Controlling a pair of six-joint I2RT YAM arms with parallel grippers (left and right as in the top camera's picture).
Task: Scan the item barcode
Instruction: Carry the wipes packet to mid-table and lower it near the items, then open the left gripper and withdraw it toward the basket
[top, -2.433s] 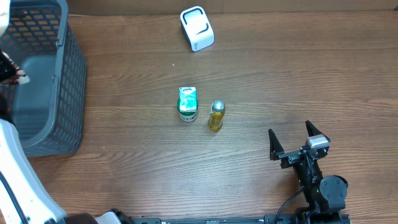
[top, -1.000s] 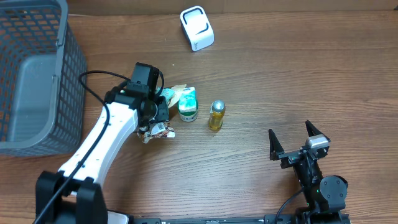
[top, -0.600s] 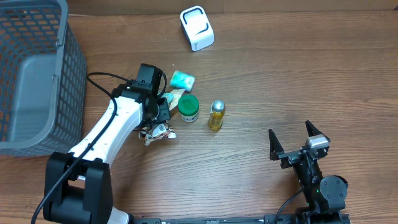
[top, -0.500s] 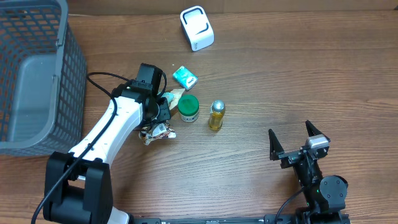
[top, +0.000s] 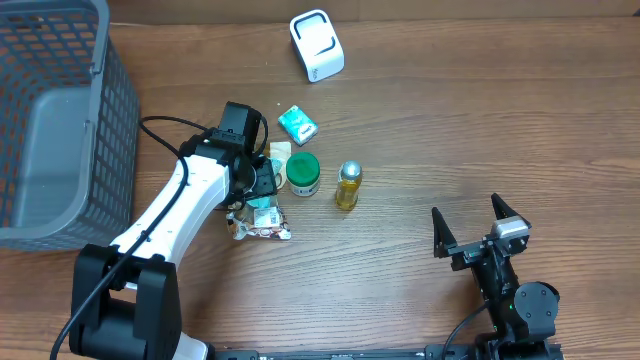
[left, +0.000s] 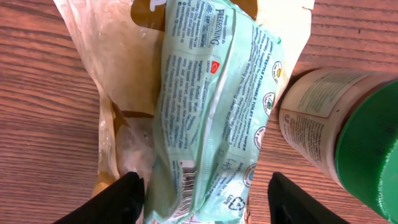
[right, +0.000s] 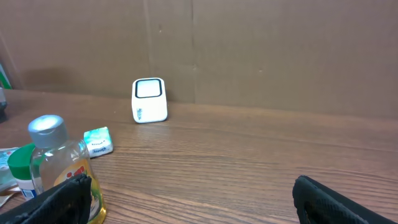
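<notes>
Overhead looks straight down on table (top: 450, 120). Left wrist close above packet (left: 211, 106). Right wrist low, facing scanner (right: 149, 99). Wrist views share jar (left: 336, 155).

Mock shop checkout, wooden table (top: 450, 130), grey shopping basket (top: 118, 110), white barcode scanner (top: 316, 45)

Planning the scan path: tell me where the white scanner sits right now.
In the overhead view the white scanner stands top centre, with the small teal packet its nearest neighbour, just below it.

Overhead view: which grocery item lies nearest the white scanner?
The small green packet, lying flat alone between the scanner and the green-lidded jar; the jar and yellow bottle stand farther off.
</notes>
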